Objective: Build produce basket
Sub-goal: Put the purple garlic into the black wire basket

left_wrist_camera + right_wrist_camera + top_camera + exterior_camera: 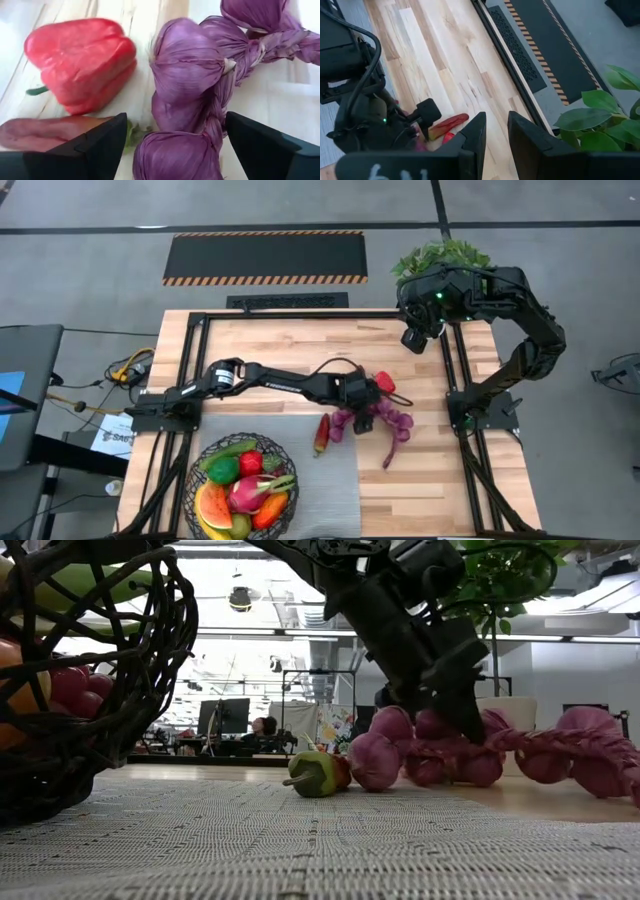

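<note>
Left gripper (172, 145): seen nearest in the left wrist view, lowered over the purple braid; jaws are spread wide, one finger on each side of the bulbs, nothing clenched
Purple garlic braid (192, 75): plump purple bulbs are set directly between the jaws, with the plaited tail running away beyond the right-hand finger; in the high view (385, 422) it is laid on the wooden table (280, 345) under the gripper
Red pepper (82, 62): lying on its side just outside the jaws, beyond the left-hand finger, close beside the braid; whether they touch cannot be told
Reddish piece (47, 132): seen beside the left-hand finger, outside the jaws; kind cannot be told
Chilli (315, 773): red and green, laid on the table at the mat's edge, near the braid and apart from the jaws
Grey woven mat (325, 480): spread over the near part of the table, on the basket side of the jaws
Basket (200, 455): black wire, set on the mat well away from the jaws; produce (245, 485) is piled inside, including watermelon, dragonfruit, an apple and green pieces
Right gripper (495, 132): held high over the far corner of the table, well apart from the left jaws; fingers nearly closed with a narrow gap, nothing grasped
Leafy plant (440, 258): placed beyond the far table corner, by the right arm
</note>
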You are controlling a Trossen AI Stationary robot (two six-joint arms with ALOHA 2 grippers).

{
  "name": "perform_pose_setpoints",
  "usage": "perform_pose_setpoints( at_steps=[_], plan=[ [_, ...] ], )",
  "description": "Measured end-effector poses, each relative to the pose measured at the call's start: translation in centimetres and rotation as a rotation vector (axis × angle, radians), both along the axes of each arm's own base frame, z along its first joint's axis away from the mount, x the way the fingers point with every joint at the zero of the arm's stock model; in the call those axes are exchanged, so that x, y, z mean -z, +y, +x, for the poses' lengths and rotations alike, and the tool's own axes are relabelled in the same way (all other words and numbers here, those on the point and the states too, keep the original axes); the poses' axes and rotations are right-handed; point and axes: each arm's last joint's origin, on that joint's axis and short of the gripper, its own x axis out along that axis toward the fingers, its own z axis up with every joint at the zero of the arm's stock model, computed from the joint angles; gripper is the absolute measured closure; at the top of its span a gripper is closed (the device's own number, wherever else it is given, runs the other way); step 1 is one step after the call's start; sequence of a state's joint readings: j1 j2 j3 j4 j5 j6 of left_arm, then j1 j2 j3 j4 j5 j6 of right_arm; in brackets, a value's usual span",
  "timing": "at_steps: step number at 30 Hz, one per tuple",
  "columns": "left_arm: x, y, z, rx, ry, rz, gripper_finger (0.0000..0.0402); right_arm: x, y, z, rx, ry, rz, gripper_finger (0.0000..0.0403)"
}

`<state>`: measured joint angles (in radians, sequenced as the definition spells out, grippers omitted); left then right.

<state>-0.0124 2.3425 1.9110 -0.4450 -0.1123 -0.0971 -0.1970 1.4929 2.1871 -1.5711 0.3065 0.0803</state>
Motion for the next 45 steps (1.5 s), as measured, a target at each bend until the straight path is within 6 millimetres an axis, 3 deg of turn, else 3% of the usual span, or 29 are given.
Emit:
perform_pose_setpoints(
  at_steps=[4, 12, 18, 24, 32, 40, 45],
  plan=[
    [0.4, 0.1, -0.2, -0.002, 0.039, 0.001, 0.0123, 0.0, 0.0, 0.0, 0.0, 0.0, 0.0, 0.0298],
    [1.8, -0.4, -0.2, 0.034, 0.088, -0.036, 0.0266, 0.0, 0.0, 0.0, 0.026, -0.023, 0.04, 0.0298],
    [0.3, -0.4, -0.1, 0.005, 0.084, -0.064, 0.0269, -0.1, 0.1, -0.2, 0.054, -0.053, 0.085, 0.0298],
    [-5.0, -0.2, 0.3, -0.017, 0.037, -0.007, 0.027, -0.8, 0.8, -1.3, -0.01, -0.118, 0.205, 0.0298],
    [-11.1, -0.4, -1.0, -0.043, 0.056, 0.007, 0.0266, -2.5, 1.5, -4.5, -0.031, -0.223, 0.218, 0.0298],
    [-18.2, -2.1, -6.3, 0.036, 0.038, -0.066, 0.0265, -3.3, 2.0, -6.9, -0.018, -0.293, 0.22, 0.0298],
    [-22.3, -5.1, -10.7, 0.128, 0.052, -0.06, 0.0263, -3.3, 2.0, -6.9, -0.01, -0.303, 0.226, 0.0298]
  ],
)
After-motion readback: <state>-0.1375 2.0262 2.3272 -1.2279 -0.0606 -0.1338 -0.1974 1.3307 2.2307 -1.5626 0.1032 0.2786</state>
